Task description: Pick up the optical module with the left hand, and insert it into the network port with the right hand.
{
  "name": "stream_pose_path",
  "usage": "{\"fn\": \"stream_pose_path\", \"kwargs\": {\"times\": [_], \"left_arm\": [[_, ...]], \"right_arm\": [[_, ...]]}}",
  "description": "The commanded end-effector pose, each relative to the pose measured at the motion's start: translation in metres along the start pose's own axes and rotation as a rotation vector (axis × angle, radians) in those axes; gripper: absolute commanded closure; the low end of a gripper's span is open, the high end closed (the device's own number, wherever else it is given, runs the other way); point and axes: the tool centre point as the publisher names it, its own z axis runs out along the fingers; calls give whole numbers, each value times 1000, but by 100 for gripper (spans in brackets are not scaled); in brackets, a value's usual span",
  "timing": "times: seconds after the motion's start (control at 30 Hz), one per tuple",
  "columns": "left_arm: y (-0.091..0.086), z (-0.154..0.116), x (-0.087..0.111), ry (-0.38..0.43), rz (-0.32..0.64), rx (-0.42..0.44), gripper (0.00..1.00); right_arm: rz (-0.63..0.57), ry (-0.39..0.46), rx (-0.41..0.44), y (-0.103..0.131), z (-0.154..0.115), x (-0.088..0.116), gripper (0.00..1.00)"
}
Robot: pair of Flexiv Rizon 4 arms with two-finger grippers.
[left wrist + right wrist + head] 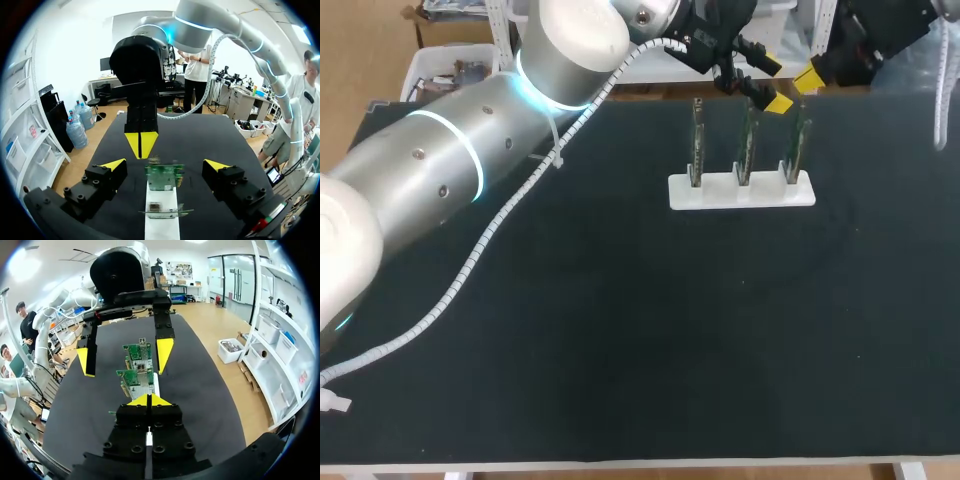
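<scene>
Status: left pincer (165, 165) is hanging wide open, with its yellow fingers (114, 164) straddling one upright card (164, 177) in the white rack (162, 222). Neither finger is touching the card. I can't tell which slot it is.

Right pincer (149, 400) is sitting closed, tips meeting, with nothing showing between them. It's facing the left one along the rack, just past the card.

Head view: both pincers are crowding the upper right of the frame, over the rack's right half. The rack is standing upper centre-right on the black worktop (620, 330), carrying three cards edge-on in a left-right row.

Optical module: I'm not picking it out as a separate part in any view. A small lump is sitting on the top edge of the card between the left fingers, too small to call. I'm treating it as the likely target, and that's a judgement only.

Key relation: the card is lying straight ahead of the left pincer, between its fingers. Its face is looking along the row and its long axis is standing up. The fingers would be closing across the face onto the side edges. The left arm is the nearer one.

Room: neighbouring cards are sitting close along the row, and the right pincer is parked just ahead, so I'm expecting tight clearance there. The rack is sitting near the worktop's far edge, at the top of the frame. The lower half of the frame is giving open worktop for backing out.
</scene>
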Motion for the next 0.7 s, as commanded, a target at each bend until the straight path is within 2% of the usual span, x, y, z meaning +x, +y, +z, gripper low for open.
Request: {"fn": "stream_pose_path", "kwargs": {"times": [0.03, 0.33, 0.37, 0.4, 0.7], "left_arm": [[10, 2, -2, 7, 1, 376, 0], [10, 2, -2, 7, 1, 376, 0], [9, 1, -4, -23, 36, 379, 0], [8, -1, -6, 3, 43, 368, 0], [9, -10, -18, 11, 68, 345, 0]], "right_arm": [[-10, -1, -208, -3, -6, -6, 100], [-34, -17, -171, -2, -19, -16, 100], [-41, -16, -167, -2, -20, -18, 100], [-44, -20, -163, -2, -21, -20, 100], [-64, -32, -123, 0, -36, -26, 100]]}}
